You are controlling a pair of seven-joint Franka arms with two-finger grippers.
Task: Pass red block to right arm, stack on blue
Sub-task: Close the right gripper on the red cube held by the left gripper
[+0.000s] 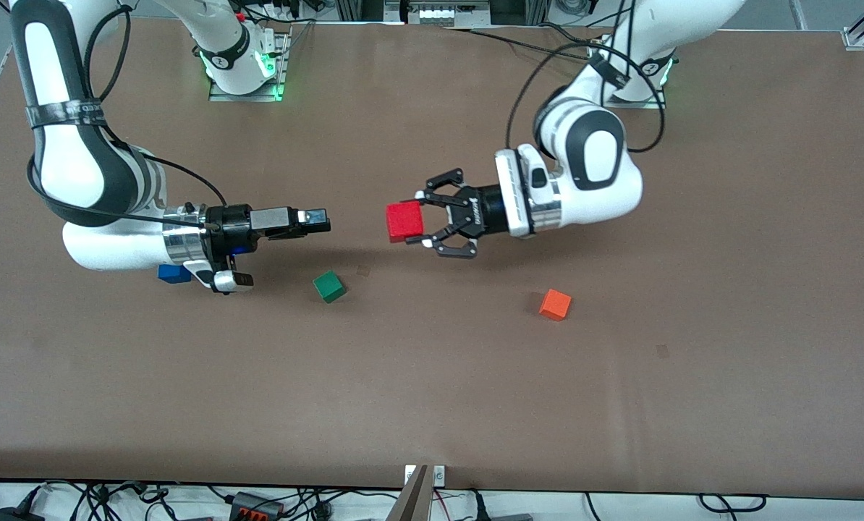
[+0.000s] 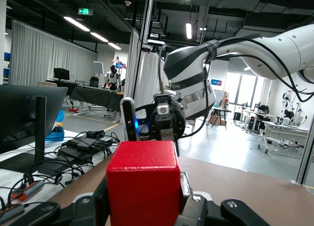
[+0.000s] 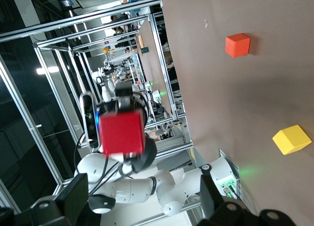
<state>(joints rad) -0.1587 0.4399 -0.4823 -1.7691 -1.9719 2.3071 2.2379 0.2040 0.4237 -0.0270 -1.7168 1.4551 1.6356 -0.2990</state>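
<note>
My left gripper [image 1: 416, 219] is shut on the red block [image 1: 404, 221] and holds it sideways in the air over the middle of the table. The block fills the lower middle of the left wrist view [image 2: 143, 182]. My right gripper [image 1: 321, 221] is open and empty. It lies level and points at the block with a gap between them. In the right wrist view its fingers [image 3: 73, 196] stand wide apart, and the red block [image 3: 121, 133] shows straight ahead between them. The blue cube [image 1: 173, 273] sits on the table, partly hidden under the right wrist.
A green cube [image 1: 328, 286] lies on the table below the gap between the grippers, nearer the front camera. An orange cube [image 1: 555, 305] lies toward the left arm's end. A yellow cube [image 3: 292, 139] shows only in the right wrist view.
</note>
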